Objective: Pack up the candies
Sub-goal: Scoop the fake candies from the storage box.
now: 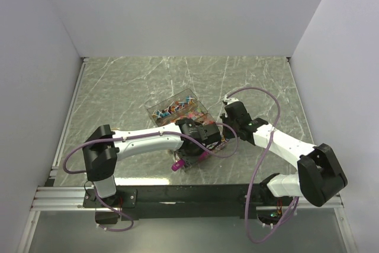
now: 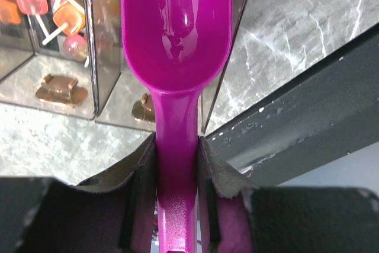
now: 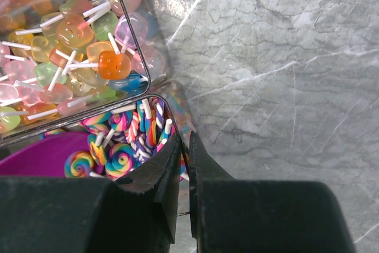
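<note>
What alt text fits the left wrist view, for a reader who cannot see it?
The left gripper clamps the handle of a magenta scoop, its bowl empty, pointing at a clear box holding candies on sticks, on a grey marbled table.

A robot lab cell: bare white walls (image 1: 177, 10) enclose a marble-patterned tabletop (image 1: 124, 87).
</note>
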You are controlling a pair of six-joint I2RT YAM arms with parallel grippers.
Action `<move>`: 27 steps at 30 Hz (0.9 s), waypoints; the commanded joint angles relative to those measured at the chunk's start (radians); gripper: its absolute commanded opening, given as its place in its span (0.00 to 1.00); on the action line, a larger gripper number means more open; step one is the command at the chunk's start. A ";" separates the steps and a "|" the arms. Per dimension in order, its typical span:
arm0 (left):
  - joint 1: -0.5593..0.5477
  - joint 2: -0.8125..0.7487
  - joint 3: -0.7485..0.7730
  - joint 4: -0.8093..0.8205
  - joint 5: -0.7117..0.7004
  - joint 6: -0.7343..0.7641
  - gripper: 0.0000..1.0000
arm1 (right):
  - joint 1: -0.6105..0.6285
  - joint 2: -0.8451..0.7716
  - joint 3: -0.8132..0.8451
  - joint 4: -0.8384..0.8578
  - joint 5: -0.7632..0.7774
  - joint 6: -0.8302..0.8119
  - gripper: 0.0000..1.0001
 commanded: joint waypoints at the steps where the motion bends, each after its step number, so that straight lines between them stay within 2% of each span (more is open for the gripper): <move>1: -0.012 -0.045 0.026 -0.027 0.047 -0.036 0.01 | 0.008 0.019 0.023 -0.058 0.031 0.034 0.00; 14: -0.012 0.004 0.032 -0.113 0.062 0.010 0.01 | 0.008 0.033 0.031 -0.052 0.017 0.025 0.00; 27: -0.013 0.205 0.267 -0.186 0.049 0.111 0.01 | 0.016 0.025 0.034 -0.033 -0.029 0.031 0.00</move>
